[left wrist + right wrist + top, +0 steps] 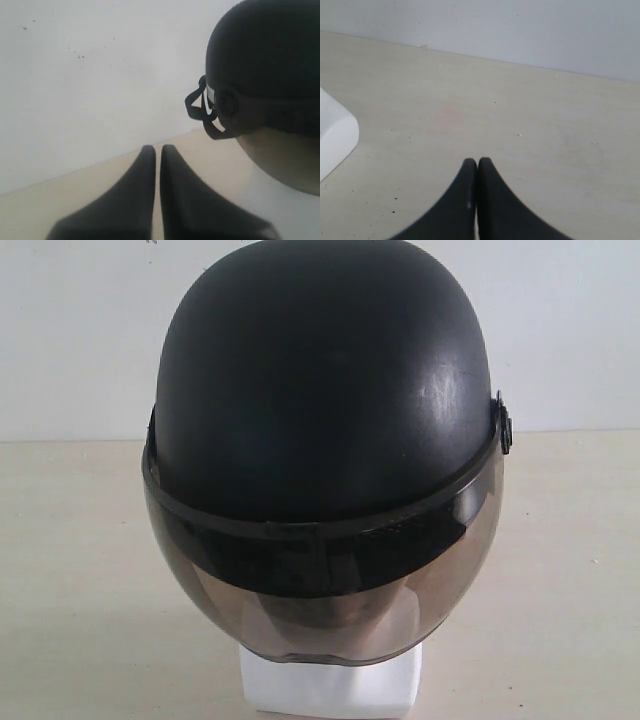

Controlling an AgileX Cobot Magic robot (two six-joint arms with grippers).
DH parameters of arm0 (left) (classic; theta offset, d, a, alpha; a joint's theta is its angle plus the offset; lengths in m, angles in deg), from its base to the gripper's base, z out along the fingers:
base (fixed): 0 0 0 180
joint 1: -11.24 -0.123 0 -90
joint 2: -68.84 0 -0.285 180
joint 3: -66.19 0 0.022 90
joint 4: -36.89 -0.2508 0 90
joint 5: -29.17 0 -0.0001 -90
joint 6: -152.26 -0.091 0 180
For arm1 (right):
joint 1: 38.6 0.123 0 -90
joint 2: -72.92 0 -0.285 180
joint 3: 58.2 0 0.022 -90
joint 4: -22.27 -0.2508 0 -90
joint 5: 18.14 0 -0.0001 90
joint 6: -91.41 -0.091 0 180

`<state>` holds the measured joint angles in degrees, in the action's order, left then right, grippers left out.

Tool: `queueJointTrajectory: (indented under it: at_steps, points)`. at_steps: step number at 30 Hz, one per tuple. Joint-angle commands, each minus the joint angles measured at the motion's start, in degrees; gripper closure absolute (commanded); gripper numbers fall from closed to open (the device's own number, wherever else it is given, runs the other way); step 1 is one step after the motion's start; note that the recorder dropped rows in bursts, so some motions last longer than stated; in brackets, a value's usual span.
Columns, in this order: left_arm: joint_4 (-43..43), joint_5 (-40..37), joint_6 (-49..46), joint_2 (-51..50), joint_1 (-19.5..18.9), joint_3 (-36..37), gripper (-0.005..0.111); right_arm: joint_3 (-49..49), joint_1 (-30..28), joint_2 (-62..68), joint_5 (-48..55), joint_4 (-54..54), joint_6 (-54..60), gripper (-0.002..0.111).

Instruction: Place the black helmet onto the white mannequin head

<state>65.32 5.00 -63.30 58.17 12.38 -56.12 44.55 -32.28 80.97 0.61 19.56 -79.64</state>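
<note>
1. Worktop (80,570): pale and wide, it carries everything, with a white wall (80,330) behind.
2. The black helmet (320,390) sits upright over the white mannequin head, its visor (320,590) down across the face; its front-to-back axis points at the exterior camera. Placement looks done.
3. The white mannequin head (330,695) shows only its blocky neck base, standing on the worktop.
4. Left jaws: pressed together, holding nothing. The helmet lies ahead and off to one side, untouched, its strap (197,107) dangling. This arm looks the nearer.
5. Right jaws: pressed together and empty, over the worktop, with just a corner of the base in sight
</note>
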Motion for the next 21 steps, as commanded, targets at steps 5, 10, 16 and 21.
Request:
queueJointTrajectory:
  at_steps: [5, 10, 16, 21]
  points:
    - [6.5, 12.5, 0.5, 2.9, -0.2, 19.1, 0.102, 0.0, 0.2, -0.3, -0.3, 0.3, 0.1, 0.109]
    - [5.3, 9.0, 1.3, 2.9, -0.2, 19.5, 0.102, 0.0, 0.2, -0.3, -0.3, 0.3, 0.1, 0.109]
    - [10.7, 8.9, 19.7, 2.9, -0.2, 19.5, 0.102, 0.0, 0.2, -0.3, -0.3, 0.3, 0.1, 0.109]
    - [-6.3, 8.6, 30.1, 2.9, -0.2, 19.5, 0.102, 0.0, 0.2, -0.3, -0.3, 0.3, 0.1, 0.109]
